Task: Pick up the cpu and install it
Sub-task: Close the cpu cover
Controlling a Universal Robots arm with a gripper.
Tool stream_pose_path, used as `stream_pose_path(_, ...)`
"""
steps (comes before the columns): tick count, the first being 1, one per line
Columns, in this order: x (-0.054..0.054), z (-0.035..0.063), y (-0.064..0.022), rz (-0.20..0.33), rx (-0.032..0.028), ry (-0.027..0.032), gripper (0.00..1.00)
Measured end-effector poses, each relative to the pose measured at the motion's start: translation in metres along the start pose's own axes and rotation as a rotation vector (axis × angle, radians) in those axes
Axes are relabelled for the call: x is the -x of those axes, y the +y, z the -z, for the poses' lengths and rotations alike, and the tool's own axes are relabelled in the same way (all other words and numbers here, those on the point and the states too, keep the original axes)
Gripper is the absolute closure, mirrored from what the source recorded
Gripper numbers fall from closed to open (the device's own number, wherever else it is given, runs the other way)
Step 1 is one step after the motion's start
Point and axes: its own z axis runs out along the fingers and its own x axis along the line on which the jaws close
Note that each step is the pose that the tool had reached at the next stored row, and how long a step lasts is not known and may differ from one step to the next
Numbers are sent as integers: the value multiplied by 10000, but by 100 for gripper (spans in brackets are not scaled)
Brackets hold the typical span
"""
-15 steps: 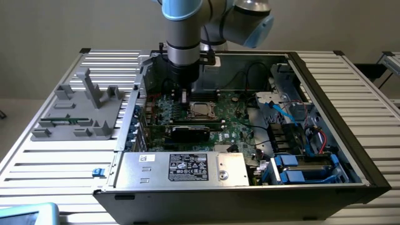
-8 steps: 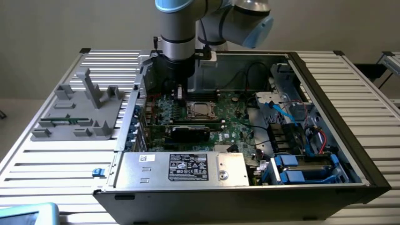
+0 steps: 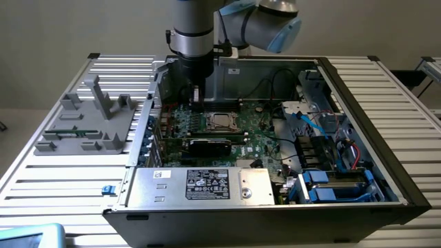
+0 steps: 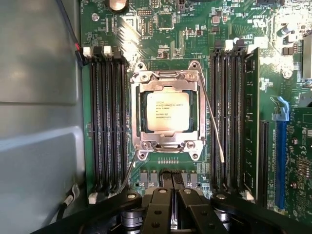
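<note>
On slatted surface (image 3: 55, 178), inside open case (image 3: 412, 194): hovers near seated cpu (image 4: 168, 111), hand (image 4: 171, 194) closed on nothing; placement seemingly done, levers (image 4: 214, 127) apparently unlatched.

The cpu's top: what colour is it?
Silvery-grey; the cpu shows best in the wrist view.

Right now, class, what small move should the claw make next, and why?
Probably a short lift straight up. The cpu already sits inside the socket frame, the claw is shut with nothing in it, and the case wall is near, so a sideways move looks riskier.
</note>
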Motion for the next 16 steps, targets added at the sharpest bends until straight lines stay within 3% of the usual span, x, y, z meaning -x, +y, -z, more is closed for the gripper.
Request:
stream_pose_path(4,-2,70,-3,-5,10,8,88)
stream_pose_path(11,-2,84,-7,-7,10,14,88)
stream_pose_path(16,-6,198,-45,-5,46,29,88)
